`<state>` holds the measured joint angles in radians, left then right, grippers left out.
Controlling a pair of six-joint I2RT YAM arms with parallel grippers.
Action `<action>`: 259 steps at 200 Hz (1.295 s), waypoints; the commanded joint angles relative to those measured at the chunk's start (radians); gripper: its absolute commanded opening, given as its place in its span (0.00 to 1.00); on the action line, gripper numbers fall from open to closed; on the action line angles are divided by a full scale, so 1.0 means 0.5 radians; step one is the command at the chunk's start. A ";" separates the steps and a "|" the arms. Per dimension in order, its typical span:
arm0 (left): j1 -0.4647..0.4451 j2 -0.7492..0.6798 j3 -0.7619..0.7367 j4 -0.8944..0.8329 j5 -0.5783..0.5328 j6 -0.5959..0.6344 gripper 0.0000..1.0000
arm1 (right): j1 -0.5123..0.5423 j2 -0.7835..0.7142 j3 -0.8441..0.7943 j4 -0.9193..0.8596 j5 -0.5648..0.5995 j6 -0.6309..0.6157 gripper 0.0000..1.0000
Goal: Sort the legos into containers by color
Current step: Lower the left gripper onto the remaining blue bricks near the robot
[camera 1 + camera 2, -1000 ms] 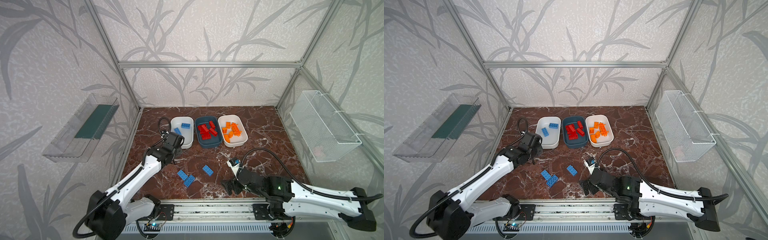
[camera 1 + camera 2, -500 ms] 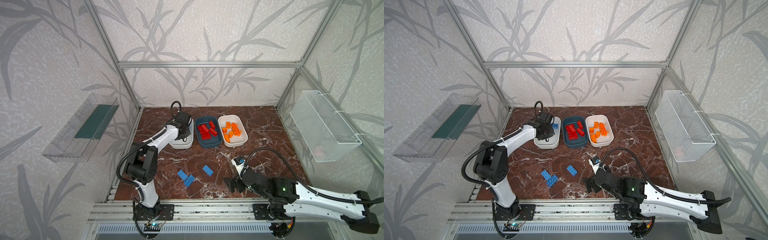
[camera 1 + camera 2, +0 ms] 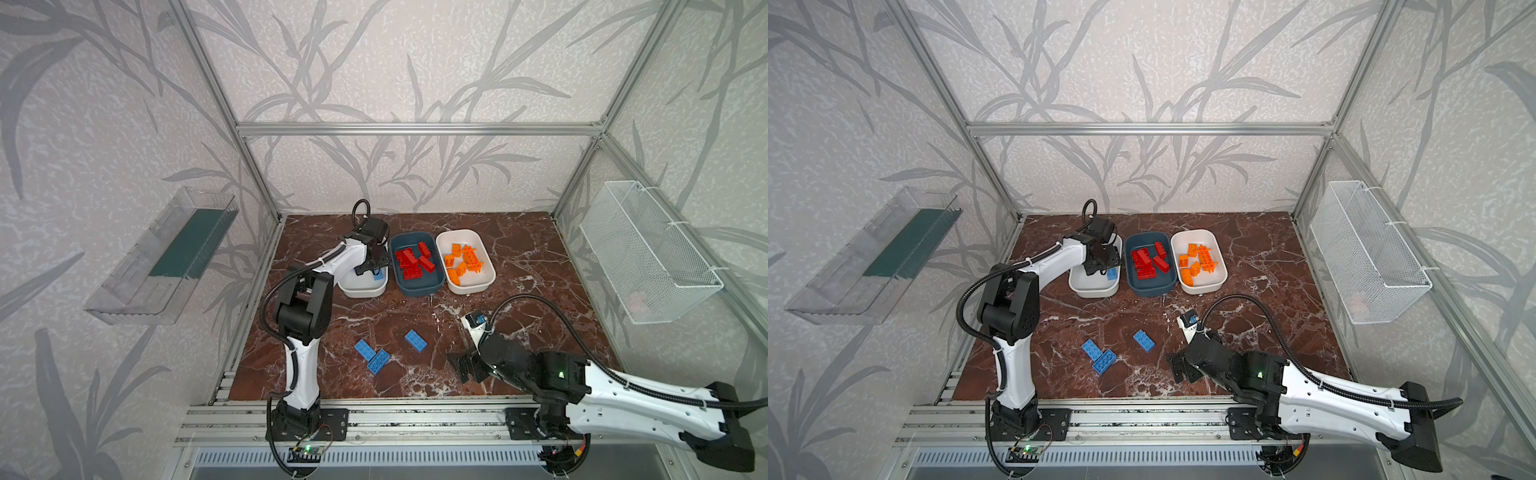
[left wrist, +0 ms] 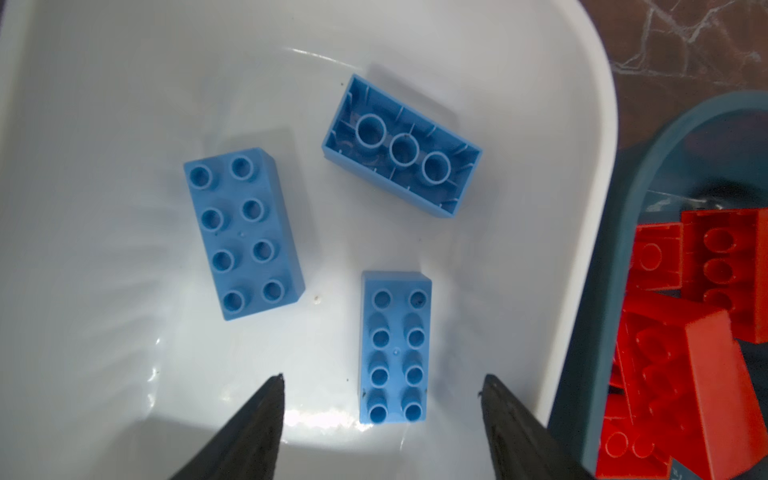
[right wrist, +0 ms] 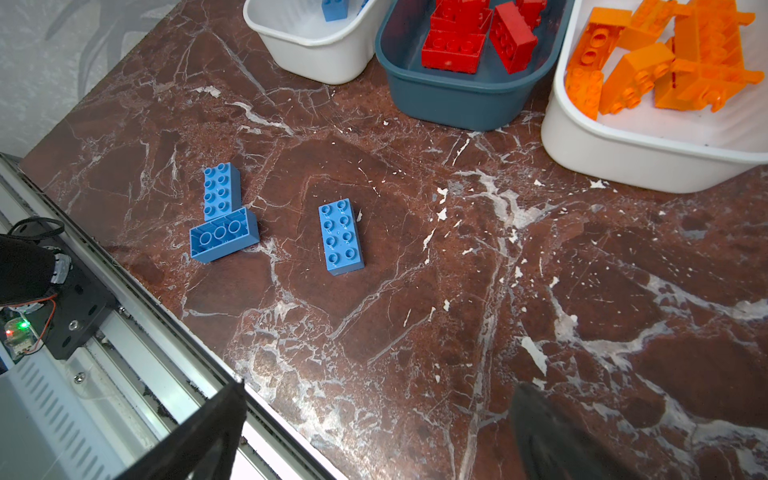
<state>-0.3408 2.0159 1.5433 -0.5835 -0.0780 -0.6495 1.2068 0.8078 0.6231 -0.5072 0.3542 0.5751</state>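
In both top views we see the left hand (image 3: pixel 371 266) low over the left white tub (image 3: pixel 360 290), which stands at the back of the counter (image 3: pixel 523 257). The teal tub (image 3: pixel 417 290) sits just beside it with the red bricks (image 3: pixel 415 264) inside. The right white tub (image 3: pixel 471 287), next along, holds the orange bricks (image 3: pixel 463 264). Three blue bricks (image 3: pixel 416 341) lie loose near the counter's front, two of them touching. The right hand (image 3: pixel 462 368) hangs low near the front edge, apart from those bricks, its jaws spread wide and empty.

From the left wrist we look down into the left white tub (image 4: pixel 582 124). Three more blue bricks (image 4: pixel 243 232) rest on its floor, two studs up and one upside down. The left hand's jaws stand well apart and grip nothing. One studs-up brick lies between the fingertips (image 4: pixel 266 407), touching neither.

From the right wrist we see the three loose blue bricks (image 5: pixel 340 237) on the counter. An upside-down one butts against the end of a studs-up one, and the third lies alone near them. The right hand's fingers (image 5: pixel 208 432) are spread wide with nothing between them.
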 commanded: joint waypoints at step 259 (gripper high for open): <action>-0.807 -2.237 -2.217 0.129 -0.033 -1.057 0.75 | 0.367 0.132 0.031 0.132 -0.109 0.200 0.99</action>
<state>-0.7322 0.8562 0.4248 -0.5747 -0.0826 -1.1454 1.3800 0.9318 0.6735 -0.4206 0.2600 0.6289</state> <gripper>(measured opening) 0.748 0.992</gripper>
